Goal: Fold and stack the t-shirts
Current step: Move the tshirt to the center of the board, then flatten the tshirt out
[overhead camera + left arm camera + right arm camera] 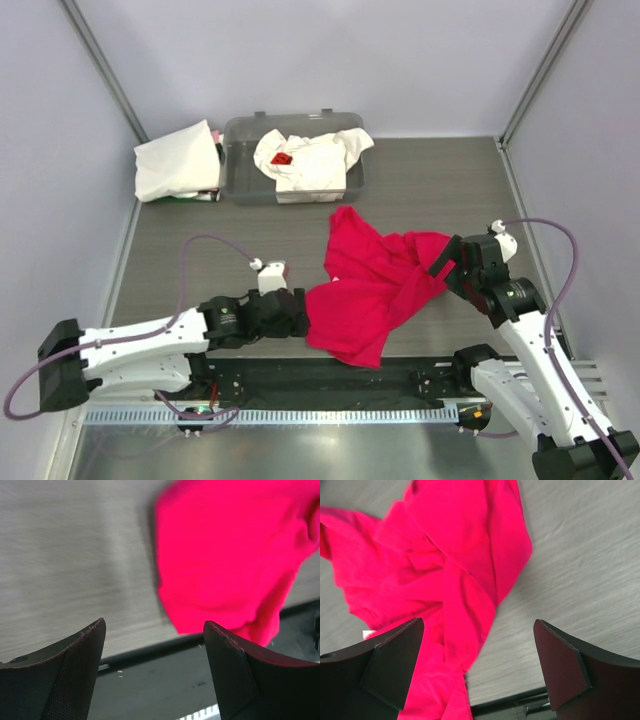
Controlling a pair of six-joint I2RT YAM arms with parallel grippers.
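The left gripper (154, 625) stands wide open, holding nothing, just beside the red shirt (365, 295). The right gripper (477, 622) stands wide open over that shirt, holding nothing.

There is one crimson t-shirt (365, 295), one crumpled cream t-shirt (315, 160) and one folded white pile (175, 160); how many shirts the pile holds cannot be told. There is one clear grey tub (240, 165) and one counter (200, 260). There are two arms, a left arm (140, 350) and a right arm (535, 345).

No legible text; red mark (283, 159) seemingly wordless
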